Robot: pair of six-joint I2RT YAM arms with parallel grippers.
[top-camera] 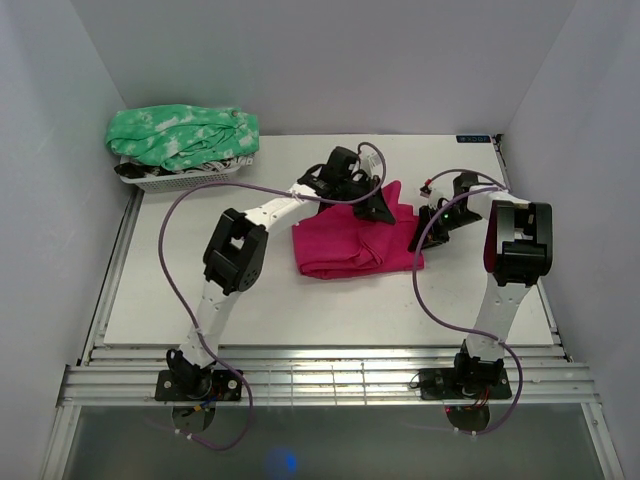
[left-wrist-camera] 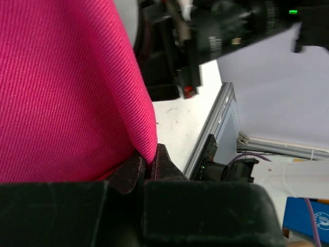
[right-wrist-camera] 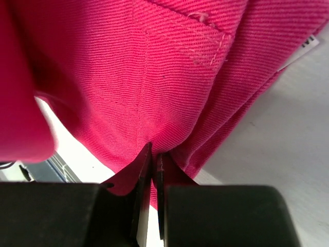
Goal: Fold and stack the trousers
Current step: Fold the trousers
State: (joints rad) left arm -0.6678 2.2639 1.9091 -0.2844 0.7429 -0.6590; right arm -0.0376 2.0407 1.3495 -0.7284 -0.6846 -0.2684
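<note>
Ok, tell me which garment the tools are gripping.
The pink trousers mid-table: the left tool and right tool are both shut on their fabric. The green garment sits untouched on the basket, far left.

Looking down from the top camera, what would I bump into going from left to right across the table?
Green-and-white garment → pink trousers → right gripper, its jaws shut on the trousers' right edge.

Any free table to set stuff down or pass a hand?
Bare: white table between the folded magenta fabric trousers and the near edge; also its left side, nearer than the white basket. Crowded: far centre, where left tool and right tool pinch the trousers.
</note>
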